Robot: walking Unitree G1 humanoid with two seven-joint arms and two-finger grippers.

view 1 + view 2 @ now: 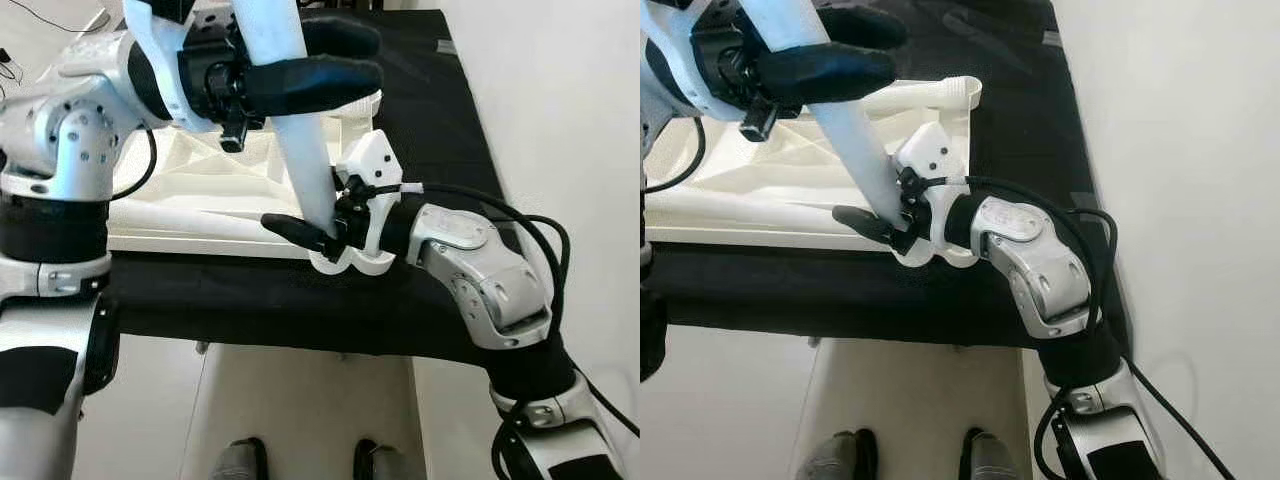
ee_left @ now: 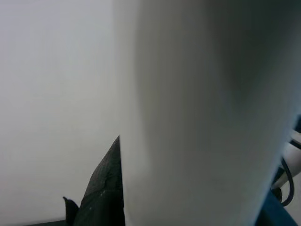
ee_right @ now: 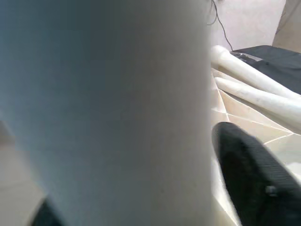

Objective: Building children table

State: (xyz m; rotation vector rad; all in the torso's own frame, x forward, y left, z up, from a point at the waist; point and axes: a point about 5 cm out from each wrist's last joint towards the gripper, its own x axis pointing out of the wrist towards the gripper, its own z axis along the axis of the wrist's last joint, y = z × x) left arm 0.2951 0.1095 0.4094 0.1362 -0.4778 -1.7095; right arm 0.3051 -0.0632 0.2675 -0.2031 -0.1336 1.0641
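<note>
Two grippers clamp one white table leg (image 1: 305, 140), which stands tilted over the near right corner of the upturned white tabletop (image 1: 190, 190) on a black-covered surface (image 1: 300, 300). Nearest, the right gripper (image 1: 318, 232) pinches the leg's lower end; higher and farther, the left gripper (image 1: 330, 60) closes around its upper shaft. Three more legs (image 3: 263, 89) lie beyond on the tabletop.

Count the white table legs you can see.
4. One leg stands upright, gripped by the left gripper and right gripper. Three more lie on the tabletop. Others may be hidden.
</note>
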